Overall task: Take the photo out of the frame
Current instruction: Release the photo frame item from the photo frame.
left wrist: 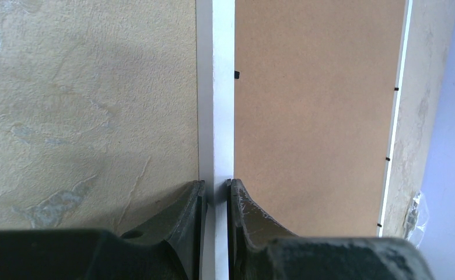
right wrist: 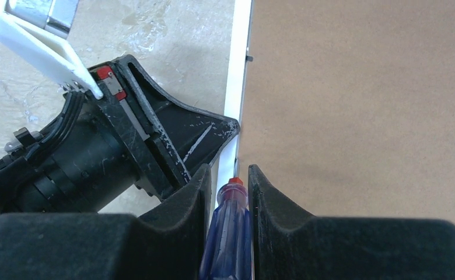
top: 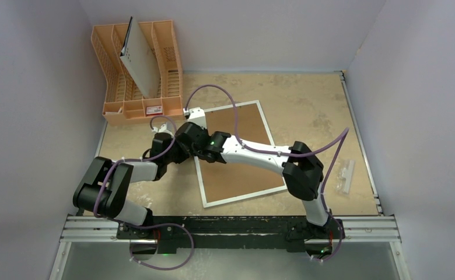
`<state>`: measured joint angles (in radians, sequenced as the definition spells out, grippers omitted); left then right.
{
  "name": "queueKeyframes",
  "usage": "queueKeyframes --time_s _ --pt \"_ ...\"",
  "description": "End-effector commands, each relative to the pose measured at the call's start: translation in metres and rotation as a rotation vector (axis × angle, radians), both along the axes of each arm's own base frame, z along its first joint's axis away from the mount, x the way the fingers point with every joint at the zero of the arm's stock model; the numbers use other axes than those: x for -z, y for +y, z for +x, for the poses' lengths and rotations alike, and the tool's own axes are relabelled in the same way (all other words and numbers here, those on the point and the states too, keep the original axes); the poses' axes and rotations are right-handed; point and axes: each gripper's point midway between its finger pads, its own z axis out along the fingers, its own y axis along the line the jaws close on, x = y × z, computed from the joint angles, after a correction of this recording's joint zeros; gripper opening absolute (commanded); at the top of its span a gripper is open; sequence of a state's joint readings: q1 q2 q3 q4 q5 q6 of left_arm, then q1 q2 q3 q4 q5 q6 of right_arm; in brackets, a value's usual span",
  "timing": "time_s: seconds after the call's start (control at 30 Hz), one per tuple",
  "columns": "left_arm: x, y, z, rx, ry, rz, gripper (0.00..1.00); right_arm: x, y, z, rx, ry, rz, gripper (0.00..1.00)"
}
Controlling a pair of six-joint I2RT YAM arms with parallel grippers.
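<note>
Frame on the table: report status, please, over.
Left end effector shut on frame border. Right end effector shut on blue-handled tool. Frame face down, brown back on, photo unseen. No obstruction.

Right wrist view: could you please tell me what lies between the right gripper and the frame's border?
In the right wrist view, a blue-handled tool with a red end, held by the right gripper, points at the white border of the frame.

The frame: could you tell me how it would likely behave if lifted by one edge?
The frame probably stays stiff: its brown back lies flat and its white border runs straight. Lifted by the left gripper, which pinches one edge only, it would likely tilt or pivot. The smooth border may slip in that grip.
</note>
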<state>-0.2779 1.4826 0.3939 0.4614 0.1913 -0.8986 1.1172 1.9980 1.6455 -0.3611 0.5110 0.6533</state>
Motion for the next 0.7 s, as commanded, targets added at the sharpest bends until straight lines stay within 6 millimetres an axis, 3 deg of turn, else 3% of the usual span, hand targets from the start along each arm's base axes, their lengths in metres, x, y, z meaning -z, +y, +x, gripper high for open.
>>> queueKeyframes --time_s 0.0,0.13,0.23,0.43,0.67 --pt "0.023 -0.021 -0.042 0.116 0.136 -0.030 0.00 -0.008 0.063 -0.041 -0.115 0.081 0.170 0.00" --pt "0.023 -0.021 -0.042 0.117 0.135 -0.032 0.00 -0.004 0.060 -0.049 -0.123 0.115 0.164 0.00" --pt "0.021 -0.022 -0.042 0.124 0.129 -0.030 0.00 -0.007 0.044 -0.041 -0.096 0.120 0.178 0.00" --pt "0.015 -0.025 -0.038 0.171 0.095 -0.009 0.00 -0.019 -0.007 -0.003 -0.015 0.154 0.325 0.00" --pt "0.014 -0.026 -0.035 0.290 0.056 0.075 0.00 -0.017 -0.058 0.019 0.053 0.202 0.464 0.00"
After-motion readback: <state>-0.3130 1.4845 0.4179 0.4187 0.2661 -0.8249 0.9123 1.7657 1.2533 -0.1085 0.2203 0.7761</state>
